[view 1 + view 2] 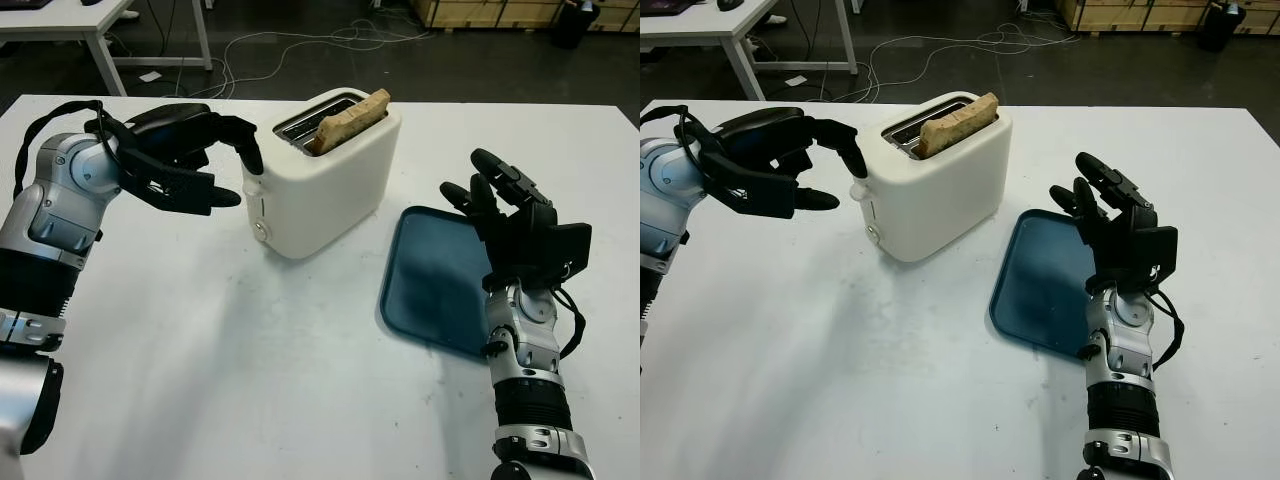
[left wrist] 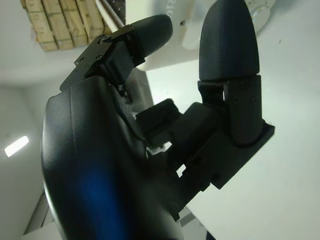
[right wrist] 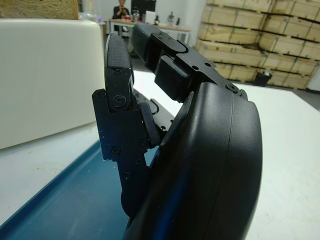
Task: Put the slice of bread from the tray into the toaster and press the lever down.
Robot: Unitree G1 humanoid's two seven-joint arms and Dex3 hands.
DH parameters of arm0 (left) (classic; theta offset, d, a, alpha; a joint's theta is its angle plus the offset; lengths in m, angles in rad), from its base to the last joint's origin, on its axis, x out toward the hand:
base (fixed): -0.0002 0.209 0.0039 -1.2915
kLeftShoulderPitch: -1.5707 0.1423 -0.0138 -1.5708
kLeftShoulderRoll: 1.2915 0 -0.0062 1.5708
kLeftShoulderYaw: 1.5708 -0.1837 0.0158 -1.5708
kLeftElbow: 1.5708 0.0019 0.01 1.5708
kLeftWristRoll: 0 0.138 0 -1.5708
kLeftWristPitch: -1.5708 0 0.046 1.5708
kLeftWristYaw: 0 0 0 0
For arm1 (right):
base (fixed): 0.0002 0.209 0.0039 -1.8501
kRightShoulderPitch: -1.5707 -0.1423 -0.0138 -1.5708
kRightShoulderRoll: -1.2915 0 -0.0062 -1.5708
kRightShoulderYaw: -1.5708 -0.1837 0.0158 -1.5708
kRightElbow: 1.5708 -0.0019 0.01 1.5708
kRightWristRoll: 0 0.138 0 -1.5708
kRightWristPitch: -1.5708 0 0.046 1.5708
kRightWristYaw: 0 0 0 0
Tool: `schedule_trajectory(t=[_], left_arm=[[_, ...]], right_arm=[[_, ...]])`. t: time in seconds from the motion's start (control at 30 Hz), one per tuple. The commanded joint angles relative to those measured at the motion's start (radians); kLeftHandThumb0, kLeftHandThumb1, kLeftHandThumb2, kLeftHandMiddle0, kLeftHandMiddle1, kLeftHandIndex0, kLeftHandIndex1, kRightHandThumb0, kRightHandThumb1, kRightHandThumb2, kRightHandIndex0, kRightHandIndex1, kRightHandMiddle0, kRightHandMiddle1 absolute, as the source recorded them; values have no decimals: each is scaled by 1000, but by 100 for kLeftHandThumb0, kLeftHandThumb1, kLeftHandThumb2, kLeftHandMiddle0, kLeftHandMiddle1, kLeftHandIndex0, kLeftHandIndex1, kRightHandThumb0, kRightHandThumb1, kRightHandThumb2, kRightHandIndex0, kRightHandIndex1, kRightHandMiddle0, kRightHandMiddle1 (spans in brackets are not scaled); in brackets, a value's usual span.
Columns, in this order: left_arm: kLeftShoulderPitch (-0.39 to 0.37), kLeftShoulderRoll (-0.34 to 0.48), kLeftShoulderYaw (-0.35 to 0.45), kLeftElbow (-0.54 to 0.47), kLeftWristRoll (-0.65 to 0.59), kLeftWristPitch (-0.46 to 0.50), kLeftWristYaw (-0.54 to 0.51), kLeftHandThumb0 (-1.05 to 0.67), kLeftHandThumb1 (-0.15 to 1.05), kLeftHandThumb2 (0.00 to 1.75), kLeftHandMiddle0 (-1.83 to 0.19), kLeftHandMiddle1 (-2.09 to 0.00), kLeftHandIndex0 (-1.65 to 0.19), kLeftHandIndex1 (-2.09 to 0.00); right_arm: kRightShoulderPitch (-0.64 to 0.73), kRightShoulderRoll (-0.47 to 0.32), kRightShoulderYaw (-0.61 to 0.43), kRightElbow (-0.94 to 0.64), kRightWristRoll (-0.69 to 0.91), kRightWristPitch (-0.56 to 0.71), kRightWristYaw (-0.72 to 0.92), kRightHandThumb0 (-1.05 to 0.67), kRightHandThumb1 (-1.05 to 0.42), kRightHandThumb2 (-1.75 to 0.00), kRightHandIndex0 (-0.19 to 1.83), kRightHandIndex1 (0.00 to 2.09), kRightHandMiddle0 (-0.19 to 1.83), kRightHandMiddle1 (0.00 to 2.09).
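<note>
The left hand is at the lever end of the toaster, holding nothing, one fingertip curled down just above the lever. The right hand hovers open over the blue tray. The bread stands in a toaster slot, its top sticking out, on the white tabletop.

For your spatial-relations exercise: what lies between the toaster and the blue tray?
Nothing: between the toaster and the tray there is bare white table, as the left eye view shows.
</note>
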Motion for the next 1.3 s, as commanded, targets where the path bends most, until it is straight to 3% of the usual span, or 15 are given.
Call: schedule_trajectory(t=[0.0,0.3,1.27], left_arm=[[17,8,-15,-25,29,-3,12,-104,31,128,-149,-157,-45,-105],[23,5,-31,-47,57,15,-11,-102,26,129,-149,-155,-43,-106],[57,-4,-58,-48,123,34,12,-101,30,120,-157,-141,-31,-122]], right_arm=[[-8,6,-6,-15,3,-20,-6,-45,-92,-20,108,3,94,0],[-7,4,-11,-22,9,-21,-6,-43,-92,-21,108,2,93,0],[-11,-2,-30,-18,19,-42,24,-39,-92,-24,108,1,93,0]])
